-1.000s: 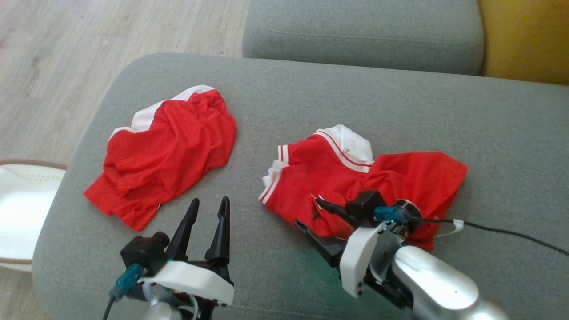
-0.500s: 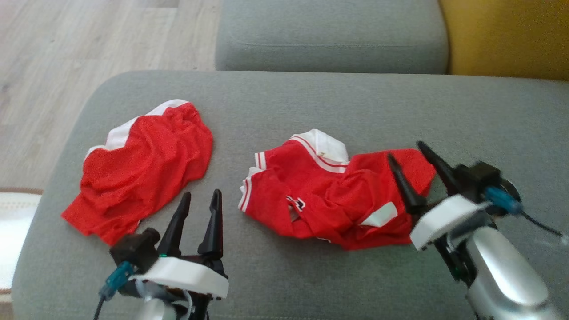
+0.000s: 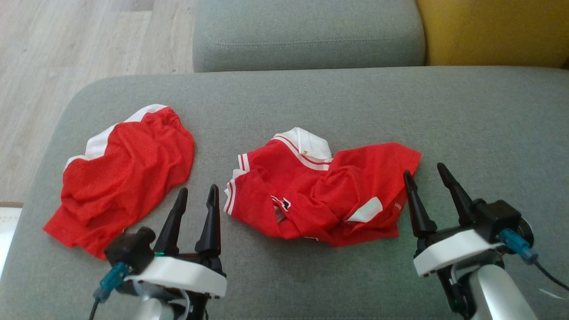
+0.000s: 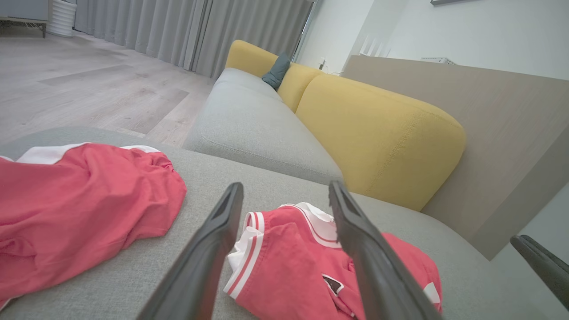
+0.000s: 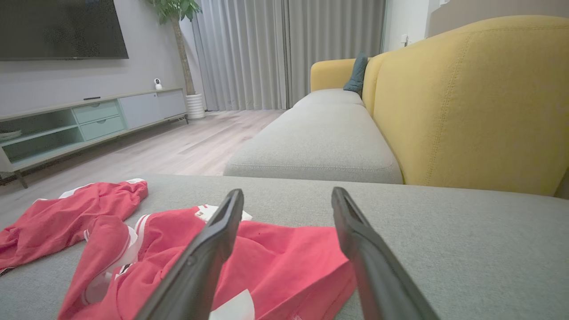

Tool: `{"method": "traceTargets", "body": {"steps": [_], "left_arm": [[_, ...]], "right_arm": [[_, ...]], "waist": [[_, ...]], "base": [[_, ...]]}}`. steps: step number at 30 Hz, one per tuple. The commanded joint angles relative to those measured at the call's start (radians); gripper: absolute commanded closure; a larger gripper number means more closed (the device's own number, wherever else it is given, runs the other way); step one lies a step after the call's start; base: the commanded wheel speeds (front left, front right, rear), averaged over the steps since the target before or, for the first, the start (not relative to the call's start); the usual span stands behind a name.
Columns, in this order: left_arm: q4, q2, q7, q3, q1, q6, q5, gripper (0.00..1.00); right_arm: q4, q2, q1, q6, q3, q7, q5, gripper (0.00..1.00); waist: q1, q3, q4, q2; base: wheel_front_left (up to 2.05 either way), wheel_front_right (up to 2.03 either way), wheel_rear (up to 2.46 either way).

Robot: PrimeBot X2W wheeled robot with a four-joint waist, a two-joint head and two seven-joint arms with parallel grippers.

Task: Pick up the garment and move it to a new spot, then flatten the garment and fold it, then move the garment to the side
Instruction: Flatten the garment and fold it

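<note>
Red jersey (image 3: 320, 195) lies crumpled, mid grey cushion (image 3: 311, 102), white striped trim toward the left, white collar at the far side. It is not flattened or folded yet. Red mesh shorts (image 3: 124, 178) sit bunched well to its left, apart from it, near the cushion's left edge.

Right gripper (image 3: 423, 169): jaws spread wide, nothing between them, fingers pointing up the head view, just beside the jersey's right edge. One second ago it was low over the jersey's near edge with fingers angled left across the cloth; now it is off the cloth and out to the right. With the arm out of the way, a white patch shows on the jersey's near right part.

Left gripper (image 3: 198, 189): jaws apart, empty, over bare cushion between shorts and jersey, same pose as before.

The whole head view has slid sideways since then, so the camera turned; both garments keep their places on the cushion.

Right wrist view: right gripper (image 5: 286, 190) is open, with the jersey (image 5: 275, 258) low behind its left finger.
</note>
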Motion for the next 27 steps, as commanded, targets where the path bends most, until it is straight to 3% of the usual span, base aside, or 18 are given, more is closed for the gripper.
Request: {"method": "traceTargets", "body": {"steps": [1, 10, 21, 27], "left_arm": [[-0.036, 0.003, -0.012, 0.040, -0.024, 0.001, 0.004, 0.00], [-0.029, 0.003, -0.012, 0.008, -0.057, -0.008, 0.003, 0.00], [-0.010, 0.003, -0.012, -0.035, -0.108, -0.009, -0.019, 0.00], [-0.011, 0.003, -0.012, -0.042, -0.122, -0.008, -0.026, 0.00]], "right_arm": [[-0.041, 0.009, -0.029, -0.001, 0.015, 0.003, -0.009, 0.00], [-0.011, -0.011, -0.157, -0.001, 0.135, 0.113, -0.045, 0.00], [0.297, -0.103, -0.417, -0.001, 0.290, 0.246, 0.000, 0.00], [0.420, -0.133, -0.516, -0.001, 0.335, 0.245, 0.043, 0.00]], "waist": [[0.0000, 0.003, 0.001, -0.0001], [0.0000, 0.077, 0.060, -0.0001], [0.0000, 0.164, 0.190, -0.0001], [0.0000, 0.202, 0.227, -0.0001]], "base": [[0.00, 0.00, 0.00], [0.00, 0.00, 0.00], [0.00, 0.00, 0.00], [0.00, 0.00, 0.00]]}}
